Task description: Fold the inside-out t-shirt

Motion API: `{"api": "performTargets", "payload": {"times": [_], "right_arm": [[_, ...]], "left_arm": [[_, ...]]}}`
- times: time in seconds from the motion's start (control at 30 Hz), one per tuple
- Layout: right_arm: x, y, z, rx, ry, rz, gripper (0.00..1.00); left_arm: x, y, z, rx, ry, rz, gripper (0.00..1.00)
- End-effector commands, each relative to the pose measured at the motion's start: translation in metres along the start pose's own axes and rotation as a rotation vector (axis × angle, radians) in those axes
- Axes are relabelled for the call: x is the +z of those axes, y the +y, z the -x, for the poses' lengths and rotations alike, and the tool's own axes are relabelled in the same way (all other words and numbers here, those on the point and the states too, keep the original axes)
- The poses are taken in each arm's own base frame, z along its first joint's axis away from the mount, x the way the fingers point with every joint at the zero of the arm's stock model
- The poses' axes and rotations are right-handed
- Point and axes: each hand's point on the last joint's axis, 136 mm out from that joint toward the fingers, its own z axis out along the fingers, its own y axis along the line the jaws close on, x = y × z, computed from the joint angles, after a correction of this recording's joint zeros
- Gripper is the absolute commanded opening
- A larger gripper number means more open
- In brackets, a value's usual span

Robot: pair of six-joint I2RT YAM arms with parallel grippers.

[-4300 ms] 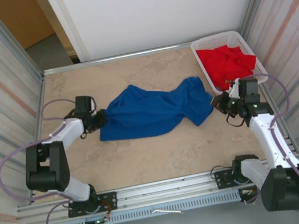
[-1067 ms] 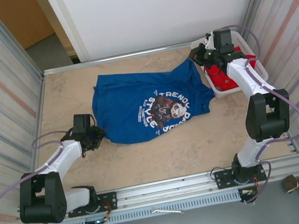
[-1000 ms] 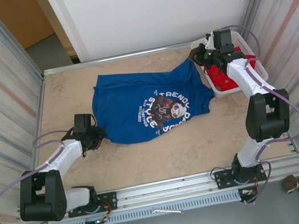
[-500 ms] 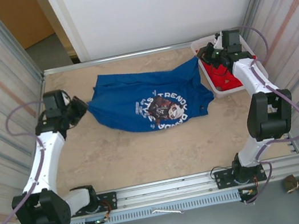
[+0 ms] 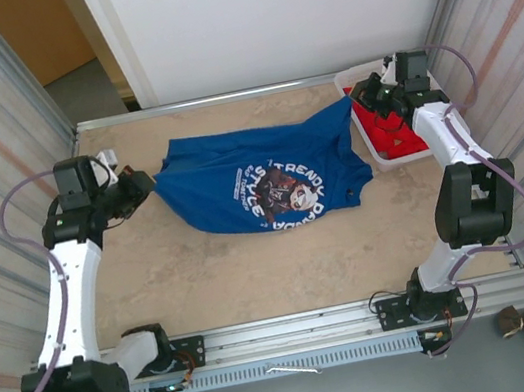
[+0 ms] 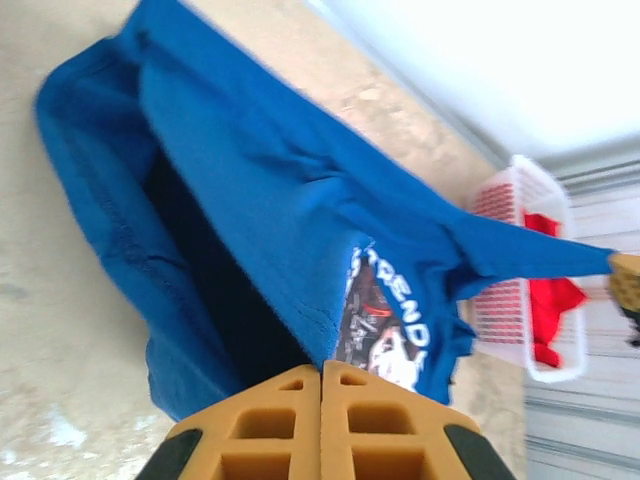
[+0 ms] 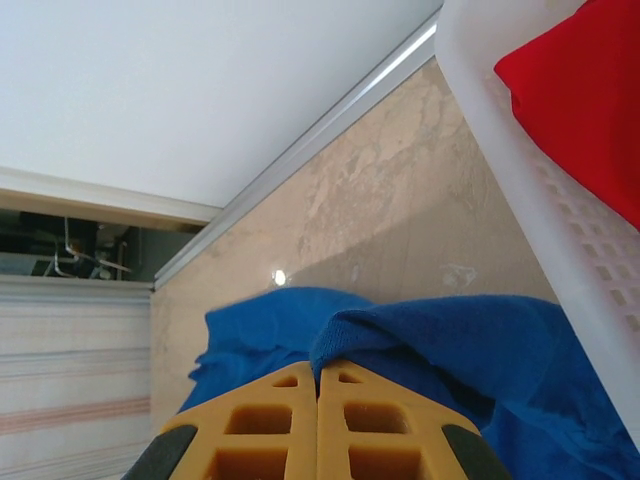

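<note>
Both the left gripper [image 5: 142, 185] and right gripper [image 5: 359, 97] clamp fully closed on the inside-out t-shirt [image 5: 213, 179].

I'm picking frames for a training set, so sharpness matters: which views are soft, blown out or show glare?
Top view: evenly lit, sharp, the print on the t-shirt readable. Left wrist view: soft, the wall blown white, deep shadow inside the shirt's opening. Right wrist view: a glare spot on the table, the basket rim blurred.

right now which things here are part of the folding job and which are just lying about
Job: blue t-shirt; left pincer and right pincer, each shut on its edge.
Lying about: white basket; red cloth in it.
</note>
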Motion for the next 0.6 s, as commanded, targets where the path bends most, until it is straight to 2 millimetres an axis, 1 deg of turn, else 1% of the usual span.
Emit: {"api": "performTargets", "payload": {"times": [0.0, 0.03, 0.13, 0.23, 0.3, 0.37, 0.47, 0.5, 0.53, 0.57], "right_arm": [[-0.011, 0.010, 0.003, -0.024, -0.016, 0.027, 0.00], [-0.011, 0.010, 0.003, -0.024, -0.016, 0.027, 0.00], [-0.010, 0.010, 0.002, -0.021, -0.015, 0.026, 0.00], [-0.010, 0.011, 0.001, -0.021, -0.012, 0.026, 0.00], [-0.009, 0.012, -0.001, -0.022, -0.009, 0.029, 0.00], [-0.011, 0.014, 0.000, -0.022, -0.010, 0.035, 0.00], [-0.018, 0.021, 0.001, -0.026, -0.021, 0.052, 0.00], [-0.022, 0.024, 0.000, -0.028, -0.023, 0.063, 0.00], [-0.025, 0.027, -0.001, -0.027, -0.025, 0.072, 0.00], [-0.028, 0.030, -0.003, -0.030, -0.026, 0.080, 0.00]], "left_arm": [[0.000, -0.024, -0.002, 0.012, 0.028, -0.096, 0.00], [0.005, -0.019, -0.005, 0.006, 0.044, -0.086, 0.00], [0.022, 0.005, -0.016, -0.022, 0.080, -0.035, 0.00], [0.038, 0.025, -0.035, -0.037, 0.138, 0.001, 0.00], [0.046, 0.041, -0.052, -0.049, 0.193, 0.033, 0.00], [0.049, 0.058, -0.075, -0.075, 0.261, 0.069, 0.00], [0.044, 0.071, -0.110, -0.121, 0.303, 0.064, 0.00], [0.041, 0.075, -0.119, -0.133, 0.303, 0.067, 0.00], [0.037, 0.079, -0.124, -0.144, 0.292, 0.075, 0.03], [0.032, 0.082, -0.125, -0.138, 0.266, 0.090, 0.21]]}}
